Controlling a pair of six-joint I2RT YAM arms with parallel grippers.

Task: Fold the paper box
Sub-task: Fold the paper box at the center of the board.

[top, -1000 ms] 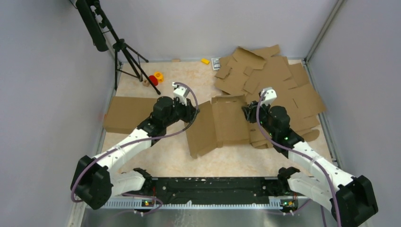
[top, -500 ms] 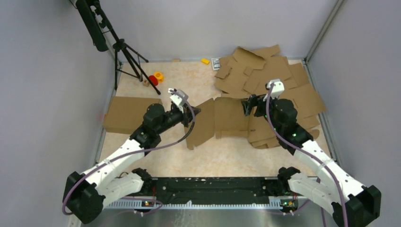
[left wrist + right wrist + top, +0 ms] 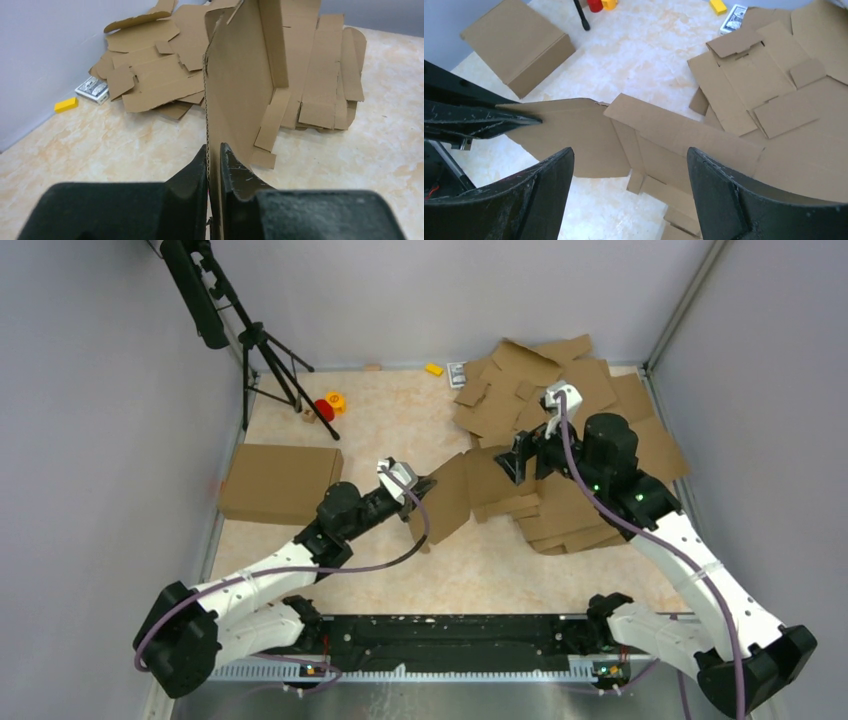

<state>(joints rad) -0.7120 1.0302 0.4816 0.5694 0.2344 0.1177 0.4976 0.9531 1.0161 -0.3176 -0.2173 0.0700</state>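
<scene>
The paper box [image 3: 452, 495] is a plain brown corrugated blank (flaps and slots cut in) near the middle of the table [image 3: 390, 420]. Its panel at 8 o'clock stands on edge, nearly upright. The rest, toward 2 o'clock, stands upright too, with a long side flap raised.

Grippers x2: left gripper [image 3: 214, 149], right gripper [image 3: 630, 155]. Paper box [image 3: 450, 495] x1. Closed carton [image 3: 280, 483] x1. Flat-blank pile [image 3: 630, 390] x1, sheet qty unclear. Tripod [image 3: 265, 350] x1. Yellow block [image 3: 433, 369] x1. Card pack [image 3: 457, 374] x1.
</scene>
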